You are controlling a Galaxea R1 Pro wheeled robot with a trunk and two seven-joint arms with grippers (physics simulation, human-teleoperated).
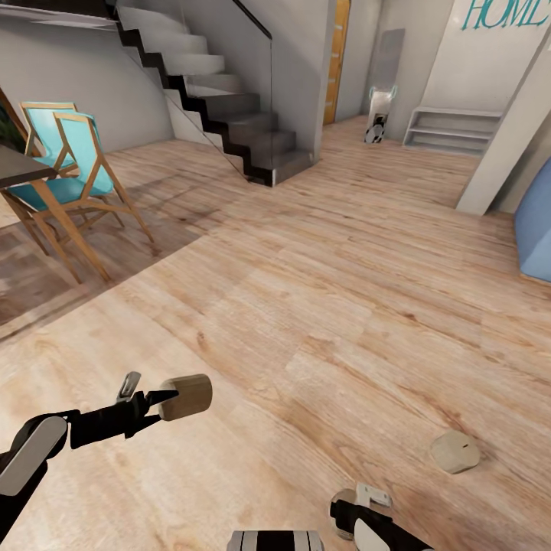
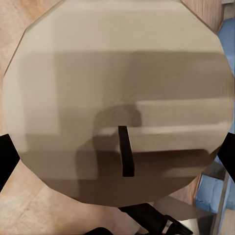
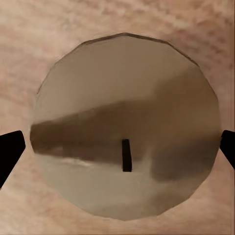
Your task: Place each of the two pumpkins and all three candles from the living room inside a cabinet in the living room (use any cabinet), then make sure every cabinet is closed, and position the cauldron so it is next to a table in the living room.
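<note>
Left hand (image 1: 164,404) is pinched on a candle (image 1: 186,396), a short beige cylinder held on its side above the wood floor (image 1: 306,291), low left in the head view. In the left wrist view the candle's (image 2: 120,98) round flat end faces the camera, with a short black wick (image 2: 127,157) near its centre and dark fingertips (image 2: 6,156) seen at both edges.

Right hand (image 1: 366,505) is seen at the bottom edge of the head view, mostly cut off; how far it is spread cannot be told there. In the right wrist view a second candle (image 3: 125,127) is seen end-on with its black wick (image 3: 126,154), wood floor behind it, black fingertips (image 3: 10,149) just at its two sides; contact cannot be confirmed.

A third candle (image 1: 454,451) lies on the floor, lower right, near the right hand but apart from it.

Further back are seen a staircase (image 1: 222,92), turquoise chairs (image 1: 65,153) at left, a blue seat (image 1: 536,222) at the right edge.
</note>
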